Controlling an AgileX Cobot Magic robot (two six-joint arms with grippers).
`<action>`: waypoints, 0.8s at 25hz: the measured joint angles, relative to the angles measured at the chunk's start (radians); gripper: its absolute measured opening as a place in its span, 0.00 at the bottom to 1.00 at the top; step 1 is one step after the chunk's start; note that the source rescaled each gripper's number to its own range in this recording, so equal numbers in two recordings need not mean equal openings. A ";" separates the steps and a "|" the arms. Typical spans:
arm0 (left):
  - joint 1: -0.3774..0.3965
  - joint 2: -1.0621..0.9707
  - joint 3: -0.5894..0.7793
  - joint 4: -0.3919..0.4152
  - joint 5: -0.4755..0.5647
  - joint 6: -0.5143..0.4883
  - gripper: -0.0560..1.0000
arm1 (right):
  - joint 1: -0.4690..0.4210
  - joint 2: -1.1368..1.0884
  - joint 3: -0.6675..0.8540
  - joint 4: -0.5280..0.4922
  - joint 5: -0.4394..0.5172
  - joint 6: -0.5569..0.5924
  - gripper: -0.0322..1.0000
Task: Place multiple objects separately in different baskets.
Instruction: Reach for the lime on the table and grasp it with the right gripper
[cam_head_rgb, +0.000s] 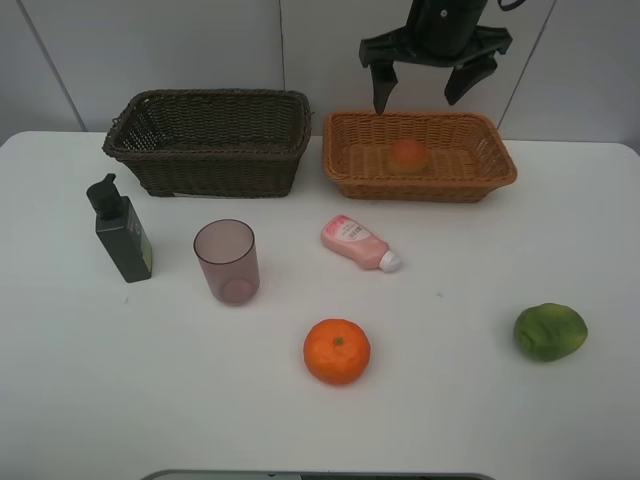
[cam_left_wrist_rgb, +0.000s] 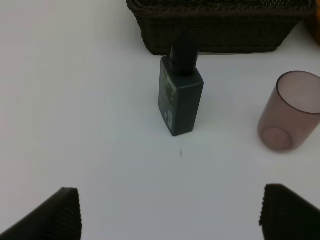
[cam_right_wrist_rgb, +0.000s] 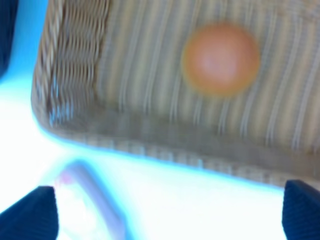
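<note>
The left fingers (cam_left_wrist_rgb: 47, 217) and right fingers (cam_head_rgb: 379, 88) are spread, empty. The pump bottle (cam_head_rgb: 124, 240), mid-left, is judged rigid, slick, tippable; its flat body should be gripped.

Right hand (cam_head_rgb: 416, 100) raised, fingers spread; left hand (cam_left_wrist_rgb: 172, 212) likewise spread.

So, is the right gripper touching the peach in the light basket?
Apart. In the exterior high view the right gripper hangs open above the basket, clear of the peach on its floor.
</note>
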 joint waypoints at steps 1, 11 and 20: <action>0.000 0.000 0.000 0.000 0.000 0.000 0.92 | 0.002 -0.025 0.044 0.001 -0.005 0.001 0.99; 0.000 0.000 0.000 0.000 0.000 0.000 0.92 | 0.006 -0.374 0.625 0.001 -0.181 0.090 0.99; 0.000 0.000 0.000 0.000 0.000 0.000 0.92 | -0.100 -0.617 0.979 0.002 -0.310 0.194 0.99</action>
